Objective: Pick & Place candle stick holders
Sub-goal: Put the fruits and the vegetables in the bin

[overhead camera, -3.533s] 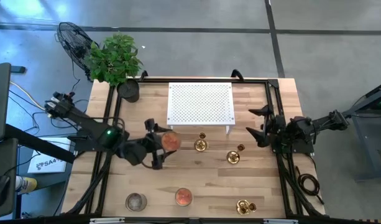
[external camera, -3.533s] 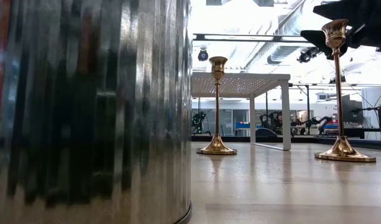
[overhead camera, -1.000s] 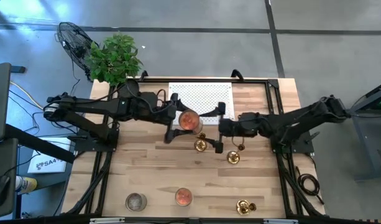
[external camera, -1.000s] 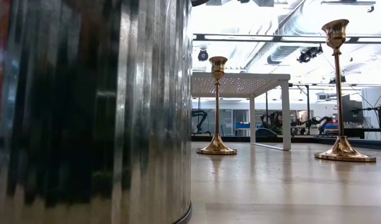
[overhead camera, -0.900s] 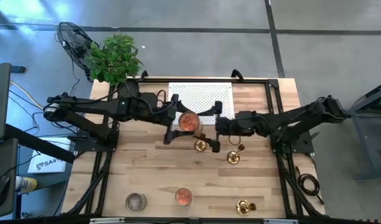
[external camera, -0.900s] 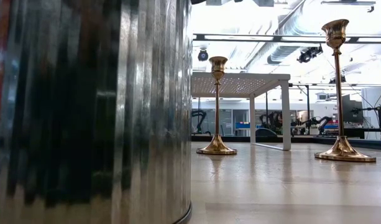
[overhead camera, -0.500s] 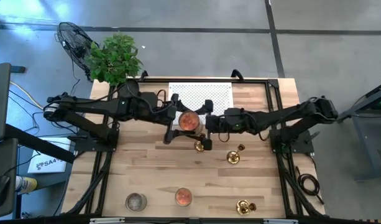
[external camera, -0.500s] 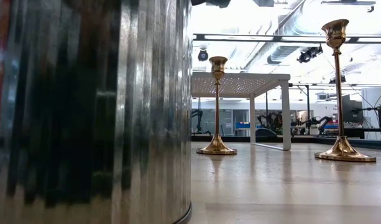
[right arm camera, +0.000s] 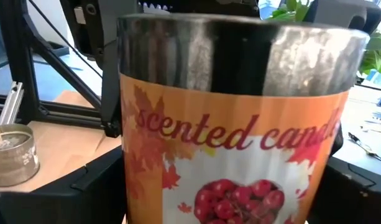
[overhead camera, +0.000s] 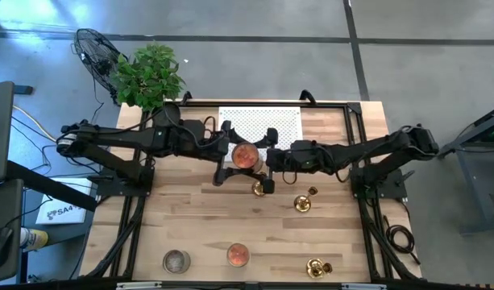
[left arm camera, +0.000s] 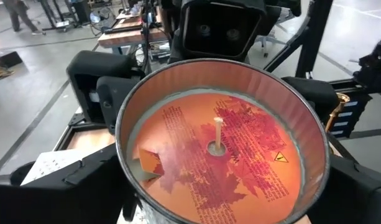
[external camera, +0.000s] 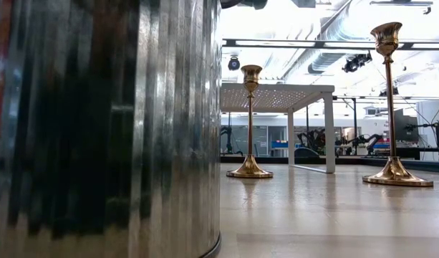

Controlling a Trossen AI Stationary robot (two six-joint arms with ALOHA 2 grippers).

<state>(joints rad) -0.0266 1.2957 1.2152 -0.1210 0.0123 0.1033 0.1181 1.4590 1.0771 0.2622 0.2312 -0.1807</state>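
In the high view both arms meet just left of the frame's centre, at the lower edge of the white perforated stand. The left gripper is opening its jaws around an orange candle tin, which the left wrist view shows from above, with a wick standing in orange wax. The right gripper reaches in from the right, its jaws spread wide on either side of the same tin; whether they press on it cannot be told. The right wrist view fills with the tin's label, where "scented cand" reads in red script above a picture of red berries and leaves.

The candle stick holders stand outside both sets of jaws. One candlestick is just below the right gripper, another lies lower right of it, a small one sits beside that, and a fourth stands near the desk's lower edge. A silver tin and a second orange tin sit at the lower left.
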